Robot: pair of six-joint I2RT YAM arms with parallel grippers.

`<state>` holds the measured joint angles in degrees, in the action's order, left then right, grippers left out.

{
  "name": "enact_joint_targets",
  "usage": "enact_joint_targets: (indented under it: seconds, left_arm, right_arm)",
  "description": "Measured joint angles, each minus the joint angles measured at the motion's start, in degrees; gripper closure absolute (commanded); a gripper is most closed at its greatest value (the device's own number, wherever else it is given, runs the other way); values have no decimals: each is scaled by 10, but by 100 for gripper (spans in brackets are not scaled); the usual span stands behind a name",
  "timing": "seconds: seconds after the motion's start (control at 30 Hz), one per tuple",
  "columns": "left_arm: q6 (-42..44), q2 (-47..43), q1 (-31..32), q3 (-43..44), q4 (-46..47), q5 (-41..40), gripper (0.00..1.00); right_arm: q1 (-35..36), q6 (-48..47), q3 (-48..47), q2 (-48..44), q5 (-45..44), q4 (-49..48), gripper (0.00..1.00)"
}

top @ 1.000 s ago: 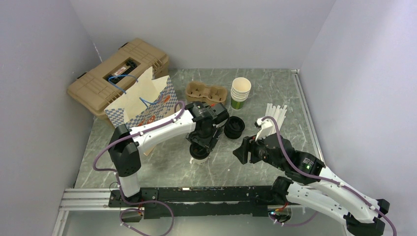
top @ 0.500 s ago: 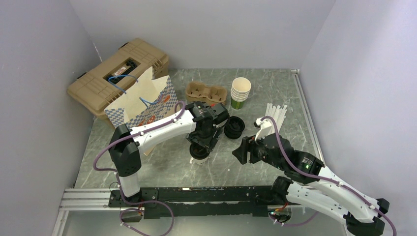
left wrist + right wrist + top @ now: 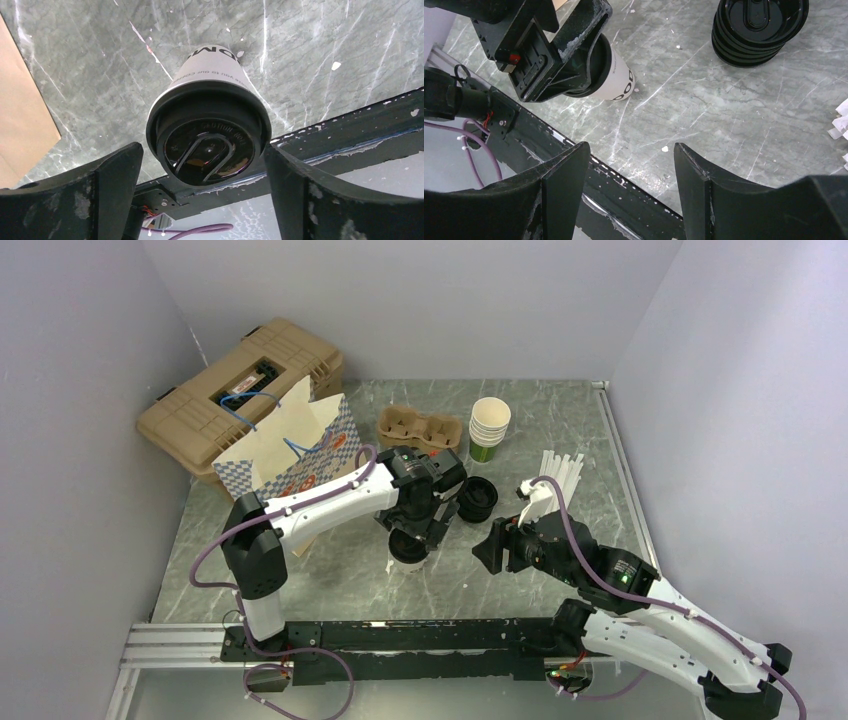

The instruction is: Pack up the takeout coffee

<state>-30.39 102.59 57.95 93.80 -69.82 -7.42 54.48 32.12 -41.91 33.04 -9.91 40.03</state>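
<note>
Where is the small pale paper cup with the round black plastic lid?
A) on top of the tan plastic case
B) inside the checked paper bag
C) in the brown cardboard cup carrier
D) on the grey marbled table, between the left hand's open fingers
D: the small pale paper cup with the round black plastic lid stands on the grey marbled table, with the left hand over it and a gap showing beside each finger.

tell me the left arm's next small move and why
Probably move the left gripper away from the small pale paper cup with the round black plastic lid. Its jaws stand open, one on each side of the lid, with a gap on both sides: the cup is centred but no longer gripped. It stands upright on the grey marbled table.
</note>
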Motion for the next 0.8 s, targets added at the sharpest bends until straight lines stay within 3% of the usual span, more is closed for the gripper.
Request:
enact_joint_targets:
  seconds: [0.57,0.8]
  left_arm:
    - [0,-2,0,21,-10,-10,1]
    - [-2,-63,0,17,3,-28,1]
  right_arm:
    - [0,0,0,0,0,0,33]
    - [0,0,0,19,1,-2,34]
